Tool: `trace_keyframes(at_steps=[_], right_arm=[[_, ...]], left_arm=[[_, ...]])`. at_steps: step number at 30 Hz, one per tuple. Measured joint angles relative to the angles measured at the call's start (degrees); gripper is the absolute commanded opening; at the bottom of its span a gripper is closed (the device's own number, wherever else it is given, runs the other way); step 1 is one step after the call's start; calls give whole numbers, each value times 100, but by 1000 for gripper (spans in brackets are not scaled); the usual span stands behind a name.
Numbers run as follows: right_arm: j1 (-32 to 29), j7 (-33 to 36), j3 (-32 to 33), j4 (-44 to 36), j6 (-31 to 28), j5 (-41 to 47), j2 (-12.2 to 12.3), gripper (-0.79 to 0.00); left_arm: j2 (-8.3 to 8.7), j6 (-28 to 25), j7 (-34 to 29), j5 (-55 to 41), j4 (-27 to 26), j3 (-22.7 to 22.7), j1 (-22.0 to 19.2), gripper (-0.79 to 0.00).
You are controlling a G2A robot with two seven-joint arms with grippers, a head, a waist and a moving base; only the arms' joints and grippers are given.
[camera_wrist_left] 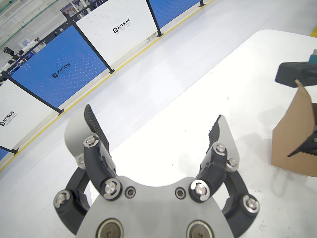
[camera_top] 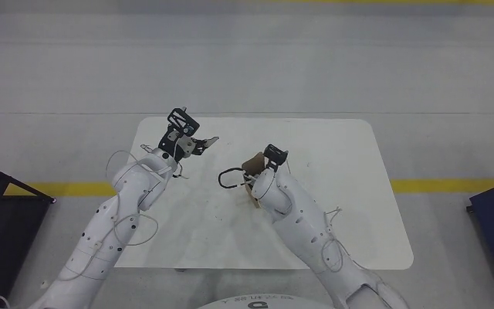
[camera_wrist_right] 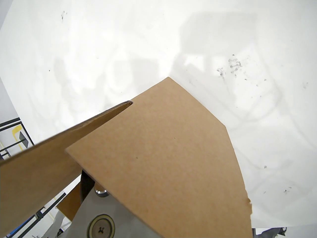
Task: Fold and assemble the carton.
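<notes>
My left pincer [camera_top: 197, 131] hung wide open over the upper left part of the table [camera_top: 332, 224], close to its far edge and touching nothing. The carton [camera_top: 252, 164] stood near the middle of the table, a little left of centre, with one flap raised. My right pincer [camera_top: 275, 153] was at its top; I could not tell whether it gripped, because cardboard covered it. Bare white tabletop lay between the carton and my left pincer, and more toward the right and lower edges. The top carried faint dark scuffs [camera_wrist_right: 232, 65]. A yellow line [camera_top: 440, 185] crossed the grey floor [camera_top: 247, 62], and blue and white panels [camera_wrist_left: 81, 58] stood beyond.
</notes>
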Motion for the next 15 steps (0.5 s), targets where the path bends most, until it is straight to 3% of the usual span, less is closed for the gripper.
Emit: trace_keyframes(at_steps=[15], right_arm=[[1021, 1, -259, 1712, 0, 520, -305, -785]], left_arm=[[0, 0, 0, 0, 0, 0, 0, 0]])
